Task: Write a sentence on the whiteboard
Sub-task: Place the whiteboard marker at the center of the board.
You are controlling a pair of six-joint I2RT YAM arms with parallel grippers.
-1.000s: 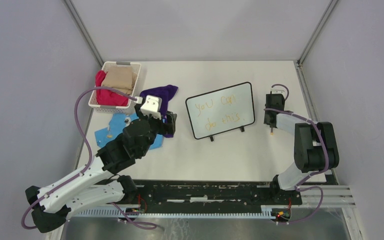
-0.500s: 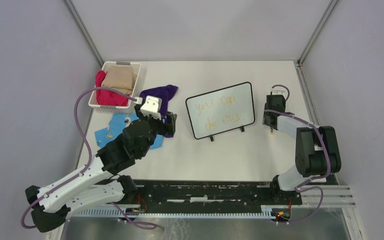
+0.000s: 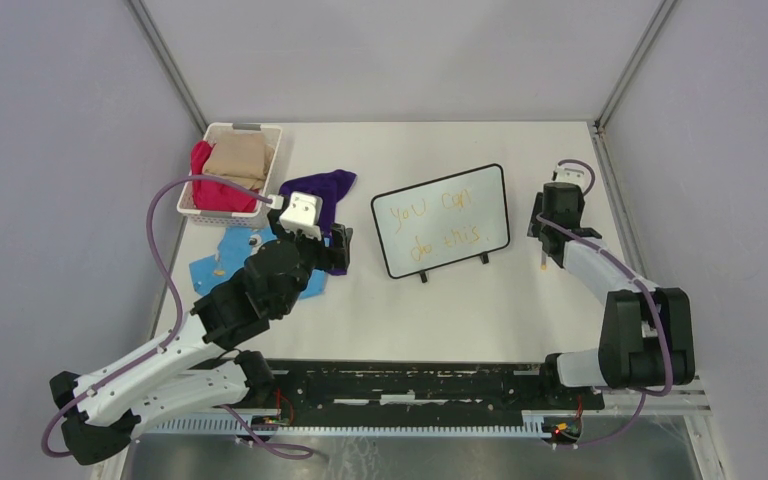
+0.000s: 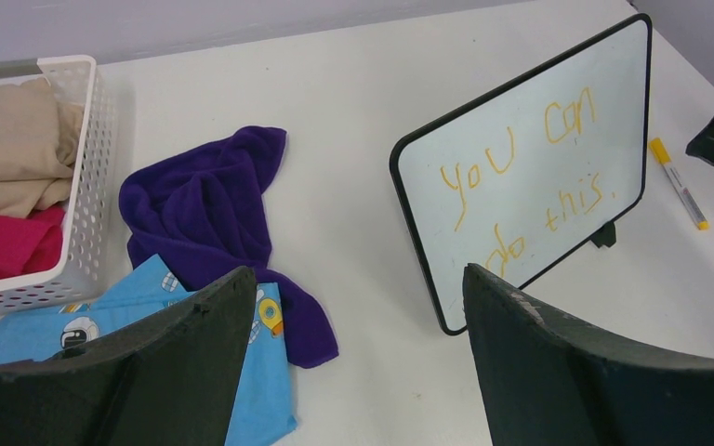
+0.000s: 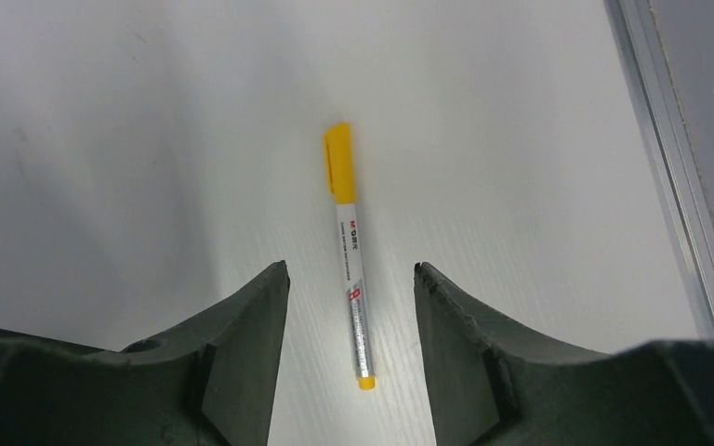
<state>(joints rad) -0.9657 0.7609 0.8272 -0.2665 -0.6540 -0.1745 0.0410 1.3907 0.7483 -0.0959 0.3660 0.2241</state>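
Note:
The whiteboard (image 3: 442, 220) stands tilted on its two feet mid-table, with the sentence (image 3: 438, 225) "you can do this" on it in yellow-orange; the left wrist view shows the whiteboard (image 4: 558, 111) and the sentence (image 4: 521, 177) too. A yellow-capped marker (image 5: 351, 260) lies flat on the table right of the board, also visible as the marker (image 4: 677, 183). My right gripper (image 5: 351, 269) hovers open above it, one finger on each side, not touching. My left gripper (image 4: 358, 279) is wide open and holds nothing, left of the board by the cloths.
A white basket (image 3: 208, 150) with red and beige cloths sits back left. A purple cloth (image 3: 325, 192) and a blue patterned cloth (image 3: 222, 262) lie beside it. The table's right edge rail (image 5: 679, 186) runs close to the marker.
The right gripper's jaws have spread wider, and the wrist has drawn back from the marker, which stays on the table. The left arm has not moved.

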